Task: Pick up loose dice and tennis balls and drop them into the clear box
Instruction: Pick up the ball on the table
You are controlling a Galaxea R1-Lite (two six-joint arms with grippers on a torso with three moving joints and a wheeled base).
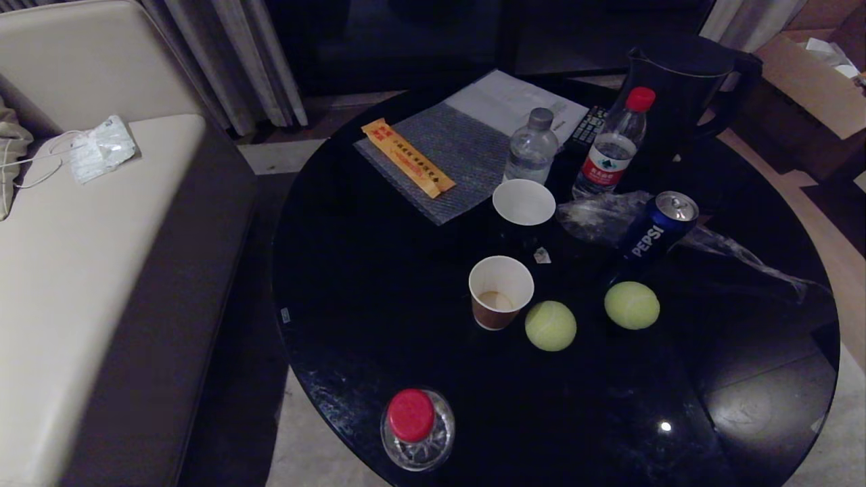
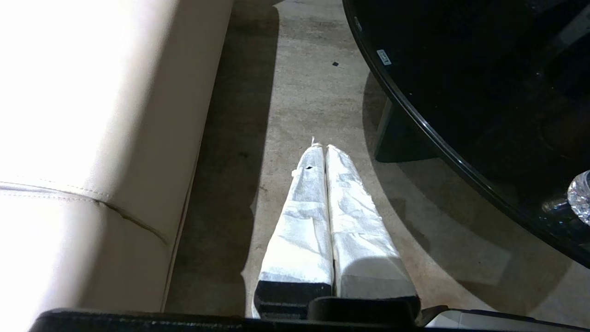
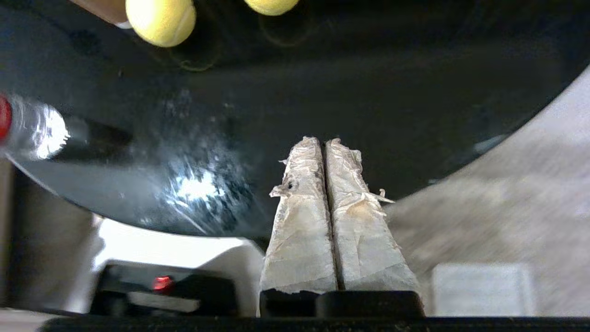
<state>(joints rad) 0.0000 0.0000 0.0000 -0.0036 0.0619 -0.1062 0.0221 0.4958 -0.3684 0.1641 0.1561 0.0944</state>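
You see 2 tennis balls (image 1: 551,325) (image 1: 632,305) on the black worktop (image 1: 379,318), at 3 o'clock from a paper cup (image 1: 500,291). No dice or clear box show. Both grippers (image 2: 325,147) (image 3: 324,141) have clenched, empty fingers. Judged step: approach; next, open the right fingers over a ball.

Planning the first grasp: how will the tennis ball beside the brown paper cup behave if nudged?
The tennis ball is round on a glossy black table, so it would probably roll freely. It may bump the paper cup alongside. Its fuzzy surface likely grips well.
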